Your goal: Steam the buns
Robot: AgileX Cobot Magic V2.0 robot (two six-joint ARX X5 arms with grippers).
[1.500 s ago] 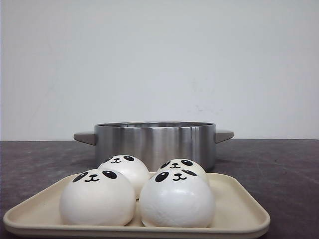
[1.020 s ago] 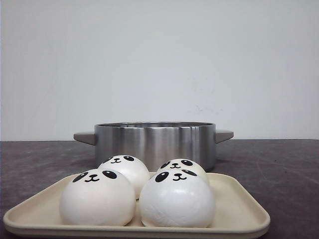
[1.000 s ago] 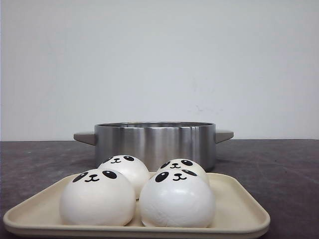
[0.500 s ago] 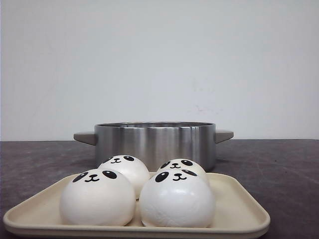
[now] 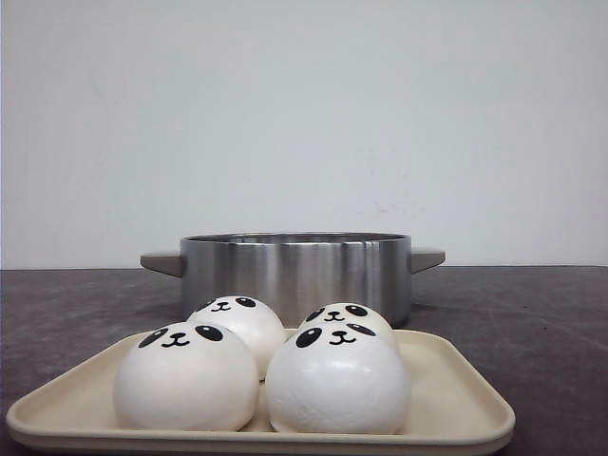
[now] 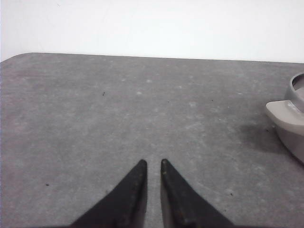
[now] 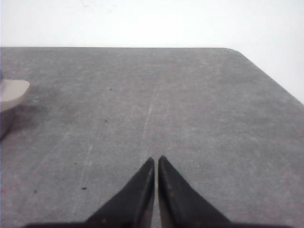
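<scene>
Several white panda-faced buns sit close together on a beige tray (image 5: 464, 410) at the front of the table: front left bun (image 5: 185, 380), front right bun (image 5: 337, 385), and two behind, one on the left (image 5: 239, 318) and one on the right (image 5: 350, 315). A steel pot (image 5: 294, 271) with grey handles stands just behind the tray. Neither gripper shows in the front view. My left gripper (image 6: 152, 162) hovers over bare table, fingers nearly together and empty. My right gripper (image 7: 156, 159) is shut and empty over bare table.
The pot's grey handle (image 6: 285, 114) shows at the edge of the left wrist view, and its other handle (image 7: 12, 92) at the edge of the right wrist view. The dark grey table (image 5: 541, 313) extends on both sides of the pot. A white wall stands behind.
</scene>
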